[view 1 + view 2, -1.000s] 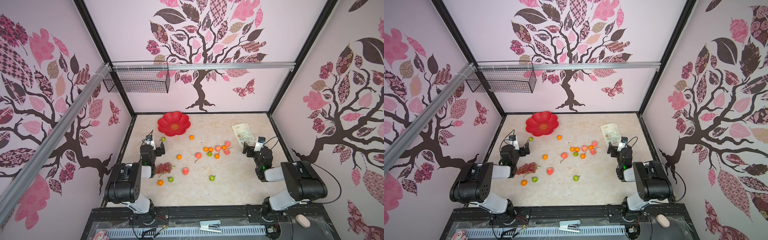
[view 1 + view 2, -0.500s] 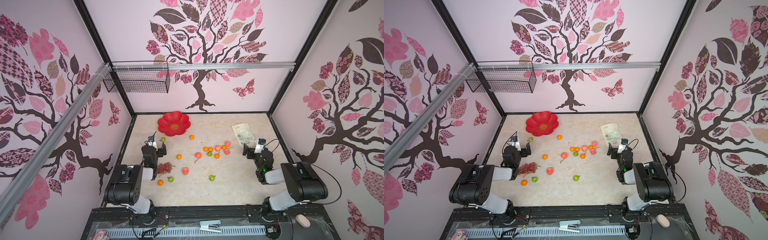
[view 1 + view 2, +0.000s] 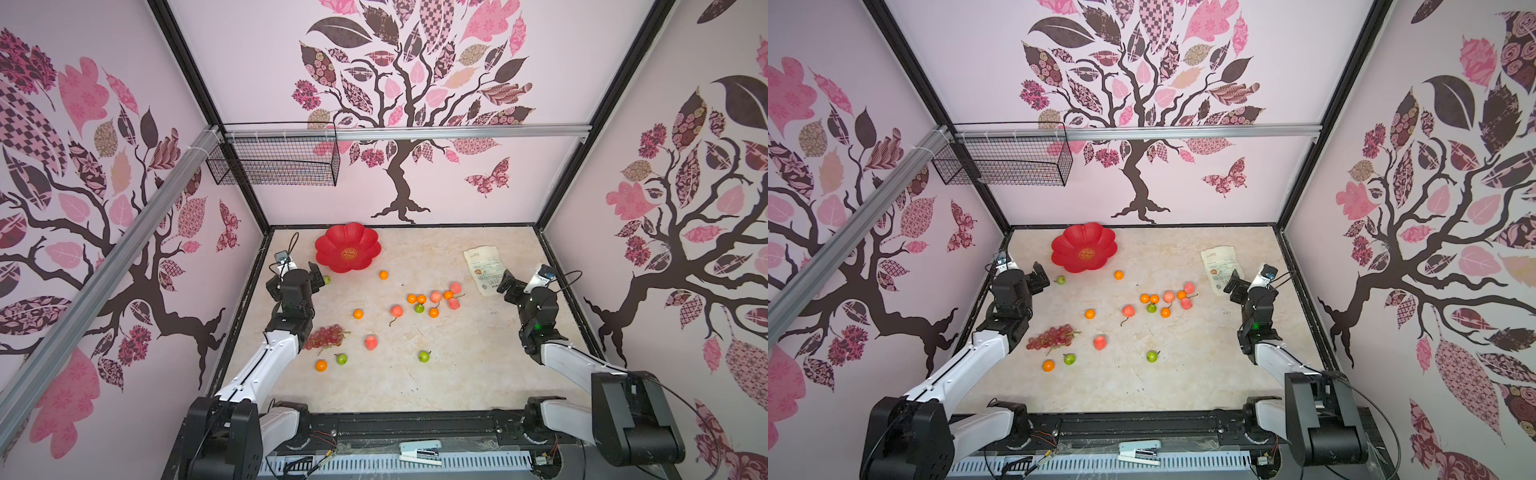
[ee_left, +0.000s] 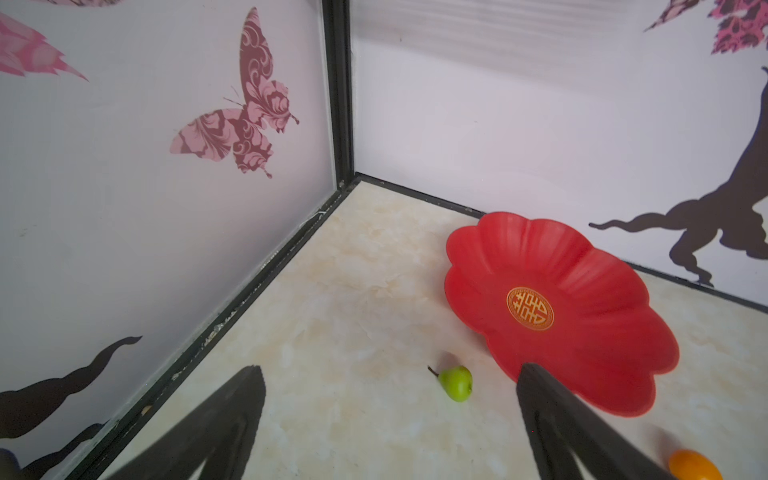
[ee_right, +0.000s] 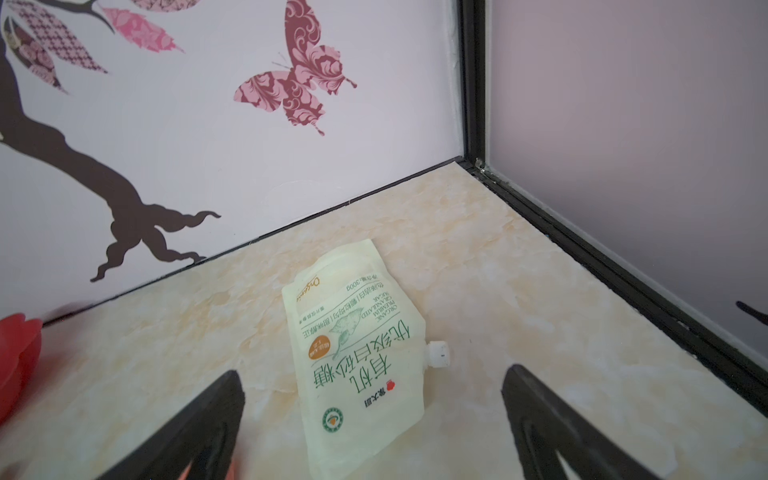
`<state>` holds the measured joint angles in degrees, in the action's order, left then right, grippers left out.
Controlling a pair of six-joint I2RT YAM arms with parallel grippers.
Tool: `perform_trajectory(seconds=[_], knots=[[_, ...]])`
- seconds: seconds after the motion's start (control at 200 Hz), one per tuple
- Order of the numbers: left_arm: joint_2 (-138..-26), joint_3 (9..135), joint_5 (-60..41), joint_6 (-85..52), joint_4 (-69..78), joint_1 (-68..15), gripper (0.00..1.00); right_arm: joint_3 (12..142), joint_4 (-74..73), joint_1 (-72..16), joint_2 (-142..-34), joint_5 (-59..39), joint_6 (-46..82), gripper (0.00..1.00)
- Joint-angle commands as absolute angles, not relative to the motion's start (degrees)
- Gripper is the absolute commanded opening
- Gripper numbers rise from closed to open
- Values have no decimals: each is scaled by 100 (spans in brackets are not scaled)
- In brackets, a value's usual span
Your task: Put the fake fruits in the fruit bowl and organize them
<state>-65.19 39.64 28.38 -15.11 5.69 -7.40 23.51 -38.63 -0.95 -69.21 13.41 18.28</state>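
Both pairs of jaws spread wide, the left near a green pear (image 4: 456, 383) (just beside the fruit bowl (image 4: 582, 257))

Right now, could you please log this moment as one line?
fruit bowl: empty | fake fruits: on table | left fingers: open, near green pear | right fingers: open, near packet

There's the red flower-shaped fruit bowl (image 3: 361, 245), upright at the far left, gold centre emblem in plain sight, a small green pear (image 3: 327, 279) just off its near-left rim and a lone orange (image 3: 383, 274) near its right. Right of centre, oranges, peaches and one green fruit huddle in a loose cluster (image 3: 435, 296). Near left lies the dark red grape bunch (image 3: 326, 336), with a pink peach (image 3: 370, 342), one green fruit (image 3: 341, 358) and another orange (image 3: 321, 365) scattered close by.
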Motion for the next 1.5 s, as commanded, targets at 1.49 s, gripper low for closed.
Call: perform_trajectory(seconds=[1.49], knots=[[-5405, 4701, -858, -3202, -4219, 45, 98, 7366, 1782, -5360, -10194, -1432, 977, 85]])
